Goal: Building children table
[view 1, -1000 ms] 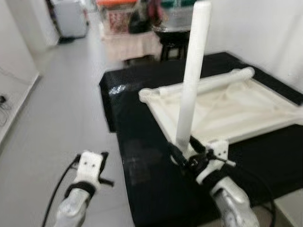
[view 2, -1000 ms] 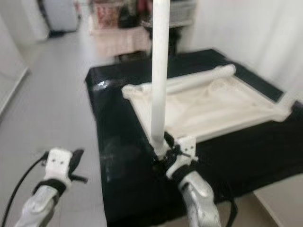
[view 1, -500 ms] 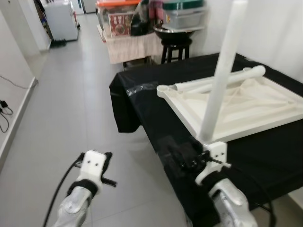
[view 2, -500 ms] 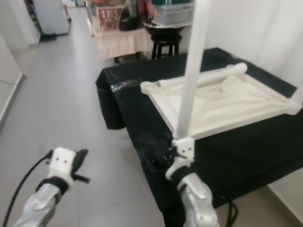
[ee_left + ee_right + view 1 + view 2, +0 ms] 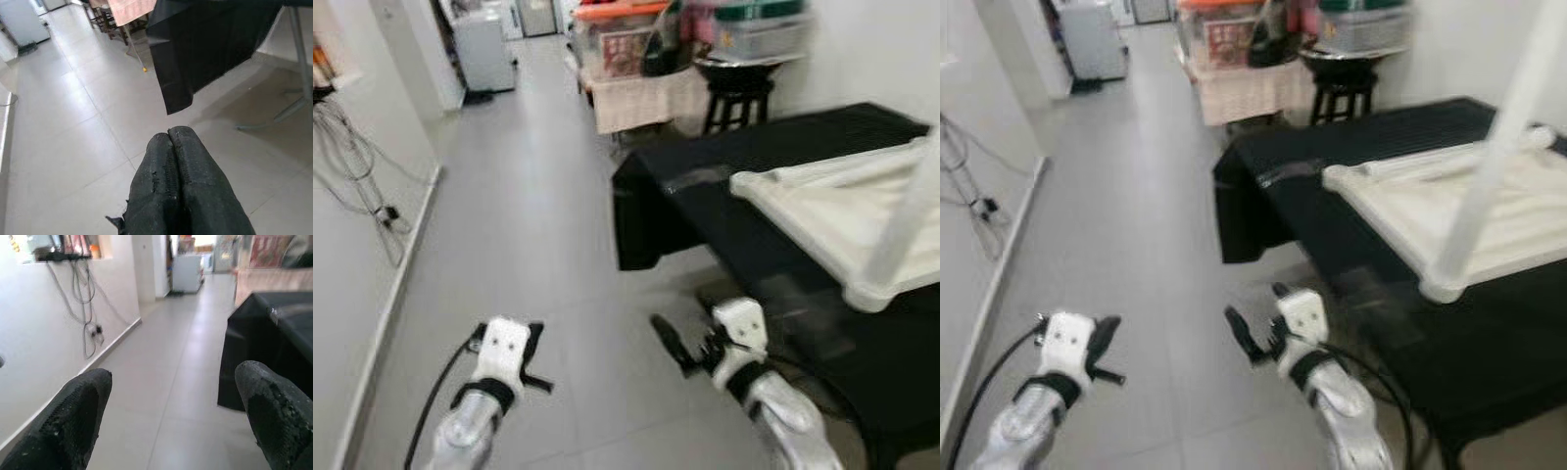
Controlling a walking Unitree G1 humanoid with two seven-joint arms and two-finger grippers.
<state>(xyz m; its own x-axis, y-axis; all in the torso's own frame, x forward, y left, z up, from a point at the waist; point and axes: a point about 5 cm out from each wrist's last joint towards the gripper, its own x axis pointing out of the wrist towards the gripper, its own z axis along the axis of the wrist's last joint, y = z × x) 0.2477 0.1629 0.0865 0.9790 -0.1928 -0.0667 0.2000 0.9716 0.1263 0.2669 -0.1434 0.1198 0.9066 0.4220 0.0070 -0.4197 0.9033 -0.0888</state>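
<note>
A white upturned tabletop (image 5: 813,211) lies on a table draped in black cloth (image 5: 705,186) at the right. One white leg (image 5: 904,220) stands upright at its near corner, free of any grip. Another white leg (image 5: 1430,162) lies along the far edge. My right gripper (image 5: 687,348) hangs over the grey floor, left of the table, open with nothing between its fingers (image 5: 73,416). My left gripper (image 5: 534,338) is low on the left over the floor. Its fingertips (image 5: 173,142) are pressed together and hold nothing.
A black stool (image 5: 739,93) and a cloth-covered stand (image 5: 641,98) loaded with containers stand behind the table. A white appliance (image 5: 484,49) stands down the corridor. Cables (image 5: 352,157) hang on the left wall. Open grey floor (image 5: 538,225) stretches ahead.
The right gripper has let go of the upright white leg and drawn back to the left, off the table. The whole picture has shifted, so the table now sits further right.
</note>
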